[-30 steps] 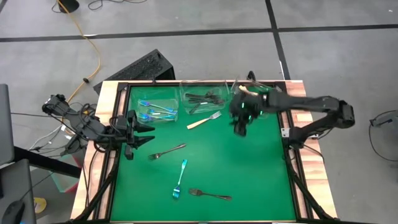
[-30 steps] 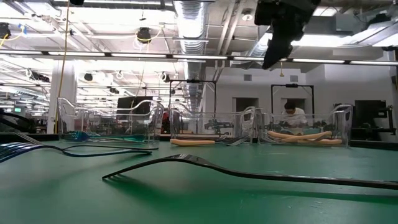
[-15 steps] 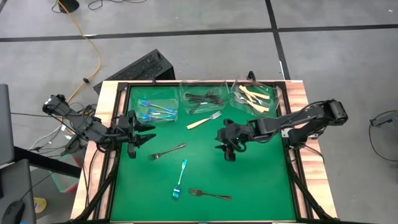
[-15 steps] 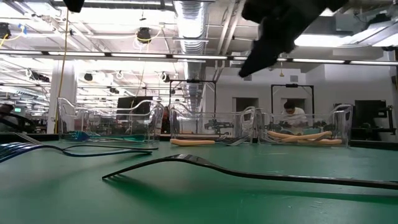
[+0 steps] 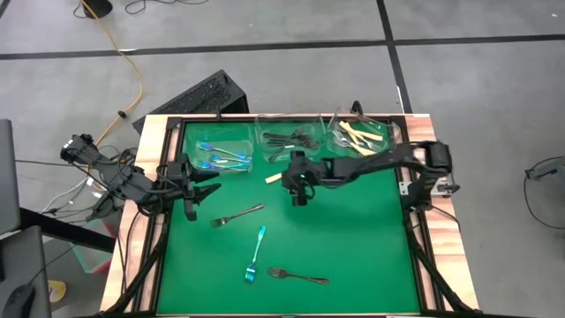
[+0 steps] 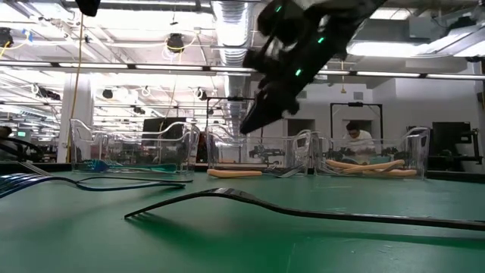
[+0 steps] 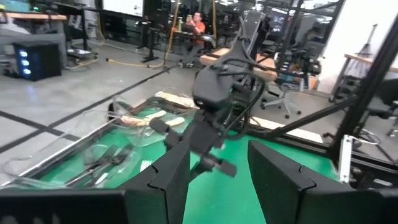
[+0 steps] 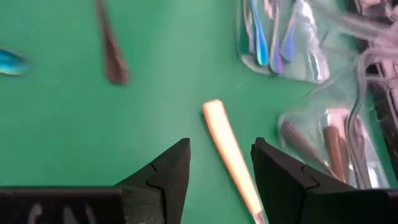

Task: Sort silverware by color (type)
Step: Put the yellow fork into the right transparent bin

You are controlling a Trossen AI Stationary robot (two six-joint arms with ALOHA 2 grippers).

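Green mat: right gripper [image 5: 298, 188] open, empty, over cream-handled fork [image 8: 231, 154]. Centre jaws across handle, drop straight, then pinch. Left gripper [image 5: 208, 185] open, idle at mat's left edge.

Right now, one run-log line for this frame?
right gripper: open, empty, above cream-handled fork | left gripper: open, idle at left edge | loose on mat: four forks
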